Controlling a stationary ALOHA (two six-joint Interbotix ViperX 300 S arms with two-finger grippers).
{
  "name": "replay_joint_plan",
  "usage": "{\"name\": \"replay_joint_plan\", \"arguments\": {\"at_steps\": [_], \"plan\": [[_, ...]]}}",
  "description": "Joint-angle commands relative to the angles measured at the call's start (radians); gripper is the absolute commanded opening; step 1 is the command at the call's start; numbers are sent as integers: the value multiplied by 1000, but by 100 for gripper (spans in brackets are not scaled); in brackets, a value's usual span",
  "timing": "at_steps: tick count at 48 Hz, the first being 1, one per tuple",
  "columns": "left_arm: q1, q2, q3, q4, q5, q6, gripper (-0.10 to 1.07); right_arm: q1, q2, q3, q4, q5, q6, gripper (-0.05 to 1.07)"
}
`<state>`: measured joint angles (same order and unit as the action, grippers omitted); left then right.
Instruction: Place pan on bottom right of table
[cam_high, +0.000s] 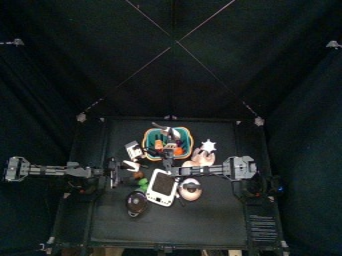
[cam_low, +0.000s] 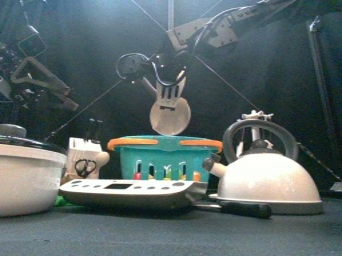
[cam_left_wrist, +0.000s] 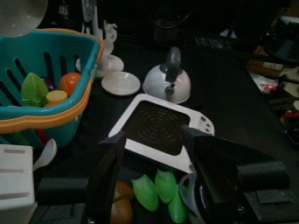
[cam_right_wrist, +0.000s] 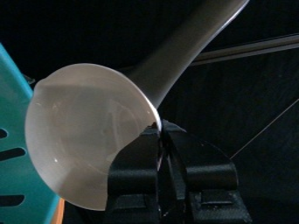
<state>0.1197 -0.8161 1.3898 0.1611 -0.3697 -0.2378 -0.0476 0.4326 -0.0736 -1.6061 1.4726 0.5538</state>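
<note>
The right gripper (cam_low: 166, 93) has its jaws clenched on the pan (cam_low: 168, 116), hanging tilted above the teal basket (cam_low: 160, 157), clear of its rim. The left gripper (cam_left_wrist: 156, 182) hovers with jaws released to the left of the white device (cam_left_wrist: 162, 131). The bench (cam_high: 214, 225) lies bare at its near right corner.

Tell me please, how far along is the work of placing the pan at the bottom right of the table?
Done: the right hand is shut on the rim of the small round whitish pan. In hand: the pan hangs in the air, off the flat black table. Left: lowering it onto the table's bottom right area and letting go.
</note>
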Motion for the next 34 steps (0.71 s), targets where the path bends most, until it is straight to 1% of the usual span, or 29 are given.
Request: {"name": "replay_joint_plan", "arguments": {"at_steps": [1,9,15,19,25,29,34], "plan": [[-5,2,-14,-6,-5,-2,90,-5,-41,-21,31,8,9,27],[-5,2,-12,-9,-5,5,90,-5,-87,-43,146,8,12,27],[-5,2,-11,-6,-5,5,90,3,-132,-44,212,11,20,27],[-5,2,-9,-6,-5,5,90,23,-169,-37,255,14,81,27],[-5,2,-9,-8,-5,5,90,66,-249,6,322,11,206,27],[-5,2,-9,-8,-5,5,90,97,-293,57,353,14,235,27],[-5,2,-11,-8,-5,5,90,133,-337,118,420,37,264,27]]}}
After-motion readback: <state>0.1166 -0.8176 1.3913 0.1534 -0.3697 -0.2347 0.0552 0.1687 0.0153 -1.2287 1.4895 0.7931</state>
